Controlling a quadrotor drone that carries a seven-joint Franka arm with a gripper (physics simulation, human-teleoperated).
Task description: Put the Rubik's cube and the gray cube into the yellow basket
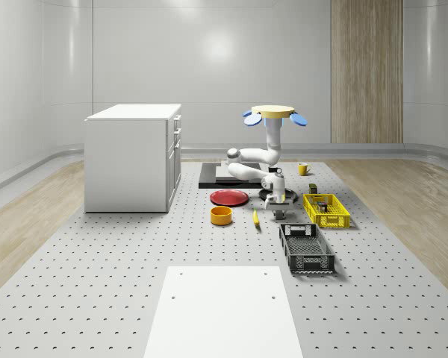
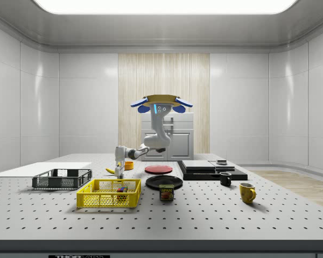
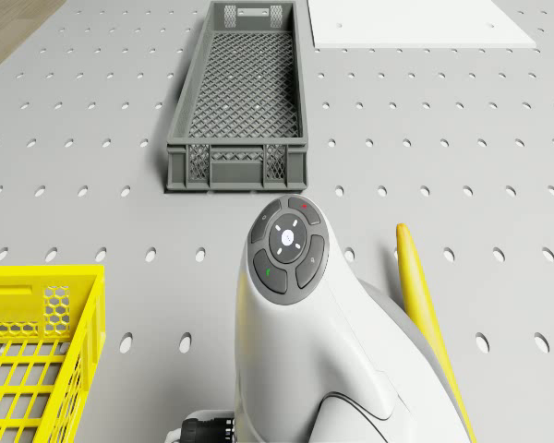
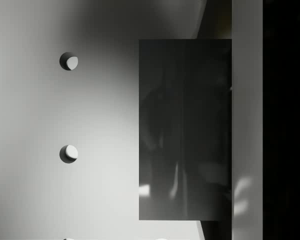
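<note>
The Rubik's cube (image 2: 121, 189) already sits in the yellow basket (image 2: 109, 200) lower left; the end effector (image 1: 275, 206) hangs low mid-frame, its grip impossible to tell.

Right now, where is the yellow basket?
In the whole-scene view the yellow basket sits on the table's right side, behind the gray crate and right of the gripper.

The latticed plastic basket (image 1: 326, 209) was yellow, the mesh crate (image 1: 306, 248) dark gray, the round plate (image 1: 229, 198) red, the wrist view's block (image 4: 185, 130) seemingly gray.
</note>
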